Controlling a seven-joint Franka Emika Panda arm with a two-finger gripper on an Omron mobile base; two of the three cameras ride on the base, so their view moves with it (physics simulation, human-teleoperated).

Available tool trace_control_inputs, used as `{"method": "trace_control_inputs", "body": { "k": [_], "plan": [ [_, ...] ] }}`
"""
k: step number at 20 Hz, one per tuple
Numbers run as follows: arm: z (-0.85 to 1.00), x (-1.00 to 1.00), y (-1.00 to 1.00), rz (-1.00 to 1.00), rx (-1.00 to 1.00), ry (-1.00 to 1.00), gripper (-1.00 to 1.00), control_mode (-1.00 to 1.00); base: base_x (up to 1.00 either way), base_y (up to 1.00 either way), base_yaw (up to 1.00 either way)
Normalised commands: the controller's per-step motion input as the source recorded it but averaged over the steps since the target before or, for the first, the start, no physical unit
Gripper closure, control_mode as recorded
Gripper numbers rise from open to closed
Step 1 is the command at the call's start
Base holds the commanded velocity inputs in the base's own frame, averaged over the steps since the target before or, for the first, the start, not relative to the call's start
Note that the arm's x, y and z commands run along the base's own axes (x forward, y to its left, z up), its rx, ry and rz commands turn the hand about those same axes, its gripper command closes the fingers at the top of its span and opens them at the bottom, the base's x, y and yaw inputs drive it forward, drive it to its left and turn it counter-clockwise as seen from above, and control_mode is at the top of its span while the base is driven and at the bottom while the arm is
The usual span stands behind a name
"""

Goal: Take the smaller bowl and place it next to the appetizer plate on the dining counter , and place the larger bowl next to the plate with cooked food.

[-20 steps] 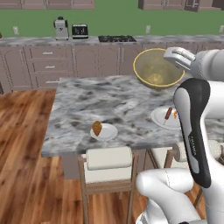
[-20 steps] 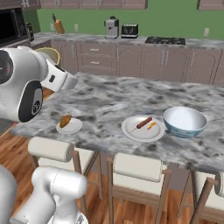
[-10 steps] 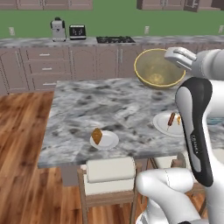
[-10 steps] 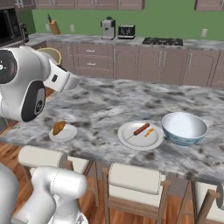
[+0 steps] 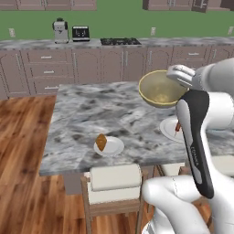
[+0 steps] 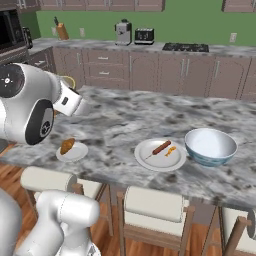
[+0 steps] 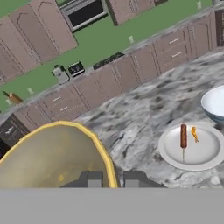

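Between the closed jaws (image 7: 110, 179) sits the smaller bowl's (image 7: 48, 155) rim.

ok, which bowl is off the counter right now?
The smaller bowl, plain olive-tan, held in the air in the gripper. The larger bowl, blue-patterned, sits beside the plate with cooked food.

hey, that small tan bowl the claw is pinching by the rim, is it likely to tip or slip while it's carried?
The smaller bowl hangs tilted from a one-sided rim pinch by the claw, so it could well swing or pivot. Its walls look smooth and glazed, so probably somewhat slippery. It looks rigid, so it likely won't flex.
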Motion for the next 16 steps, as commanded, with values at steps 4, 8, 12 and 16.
{"method": "trace_control_inputs", "body": {
  "k": [4,8,12,16],
  "plan": [
    [-0.61,0.16,-0.01,-0.06,0.06,0.22,1.00,-1.00,0.00,0.00,0.00],
    [-0.30,0.11,-0.02,-0.06,0.14,0.16,1.00,-1.00,0.00,0.00,0.00],
    [-0.32,0.11,-0.05,-0.01,0.13,0.14,1.00,-1.00,0.00,0.00,0.00],
    [-0.43,0.31,-0.13,0.00,0.02,0.06,1.00,-1.00,0.00,0.00,0.00]
  ]
}}
